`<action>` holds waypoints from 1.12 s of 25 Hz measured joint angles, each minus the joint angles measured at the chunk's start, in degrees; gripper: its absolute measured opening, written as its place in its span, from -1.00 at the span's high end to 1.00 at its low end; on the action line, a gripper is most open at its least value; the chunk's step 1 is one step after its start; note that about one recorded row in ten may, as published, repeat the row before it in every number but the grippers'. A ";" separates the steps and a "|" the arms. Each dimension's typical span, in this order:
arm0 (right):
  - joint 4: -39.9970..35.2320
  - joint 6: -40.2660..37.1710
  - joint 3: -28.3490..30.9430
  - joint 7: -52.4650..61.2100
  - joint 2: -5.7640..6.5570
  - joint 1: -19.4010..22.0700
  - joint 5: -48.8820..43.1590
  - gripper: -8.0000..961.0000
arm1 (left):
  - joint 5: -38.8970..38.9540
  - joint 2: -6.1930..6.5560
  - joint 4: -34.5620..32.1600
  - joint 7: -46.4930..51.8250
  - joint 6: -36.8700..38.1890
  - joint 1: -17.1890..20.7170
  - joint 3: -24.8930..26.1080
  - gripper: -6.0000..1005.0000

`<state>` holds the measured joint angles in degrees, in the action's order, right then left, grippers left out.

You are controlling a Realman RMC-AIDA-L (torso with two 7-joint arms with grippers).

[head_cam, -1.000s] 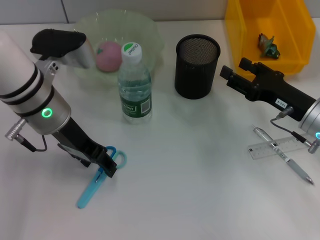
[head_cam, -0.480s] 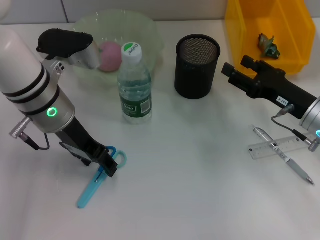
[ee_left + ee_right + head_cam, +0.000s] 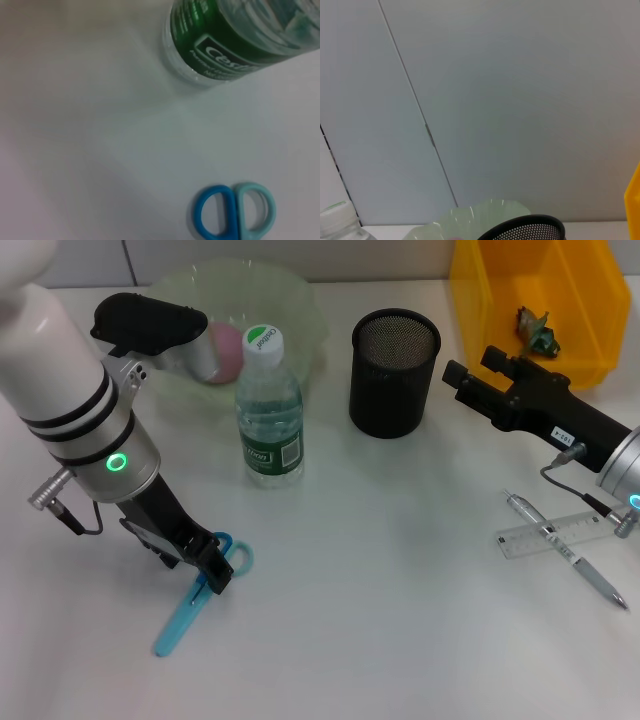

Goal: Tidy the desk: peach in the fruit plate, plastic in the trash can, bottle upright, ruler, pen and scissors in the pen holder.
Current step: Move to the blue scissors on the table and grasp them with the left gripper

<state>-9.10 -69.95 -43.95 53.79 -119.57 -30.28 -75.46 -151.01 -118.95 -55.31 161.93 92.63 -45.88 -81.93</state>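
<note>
With left tool [image 3: 214, 575] low over scissors [image 3: 192, 607] on table [image 3: 400, 590], head view hides finger state: cannot tell. Left wrist view: handle loops [image 3: 235, 211] flat near upright bottle [image 3: 240, 35]; best centre over loops before clenching. Right wrist view: mostly wall, with bottle cap, plate, pen holder [image 3: 527, 230] rim and trash can edge along the bottom.

1. Desk [image 3: 400, 620]: plain white; no pattern.
2. Fruit plate [image 3: 300, 300]: translucent pale green; peach [image 3: 228, 352] in it pink.
3. Bottle [image 3: 268, 410]: clear, green label with white lettering; white cap with a green mark.
4. Pen holder [image 3: 393, 372]: black, fine mesh pattern.
5. Trash can [image 3: 480, 300]: bright yellow; small dark green scrap inside.
6. Scissors [image 3: 195, 600]: light blue blade cover; one handle ring deeper blue, the other pale aqua.
7. Ruler [image 3: 600, 528]: clear, fine black markings; pen [image 3: 565, 550] silver-grey.
8. Left gripper [image 3: 215, 575] and right gripper [image 3: 462, 380]: black; arm bodies silver-white with black bands, ring light green on the left, blue on the right.
</note>
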 joint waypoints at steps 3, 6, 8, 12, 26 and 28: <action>0.06 0.00 0.00 0.00 -0.02 0.00 0.05 -0.51 | 0.02 -0.02 -0.32 0.37 0.12 -0.16 -0.02 -0.33; 0.06 0.05 0.00 0.00 -0.04 -0.02 0.08 -0.51 | 0.04 -0.10 -0.44 0.68 0.27 -0.50 -0.57 -0.33; 0.06 0.11 0.00 0.00 -0.05 -0.06 0.13 -0.51 | 0.10 -0.13 -0.47 0.84 0.34 -0.66 -1.28 -0.33; 0.05 0.47 0.00 0.00 -0.05 -0.06 0.17 -0.51 | 0.13 -0.14 -0.50 1.34 0.42 -0.99 -2.21 -0.32; 0.22 1.15 0.00 0.00 -0.05 -0.04 1.03 -0.51 | 0.08 -0.18 -1.40 2.85 1.08 -1.41 -4.34 -0.31; 0.23 1.28 0.00 0.00 -0.05 -0.04 1.04 -0.51 | 0.32 -0.20 -1.40 2.92 1.05 -1.41 -4.38 -0.31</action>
<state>-8.87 -68.67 -43.95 53.78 -119.62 -30.32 -74.43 -150.69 -119.15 -56.72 164.85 93.68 -47.29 -86.31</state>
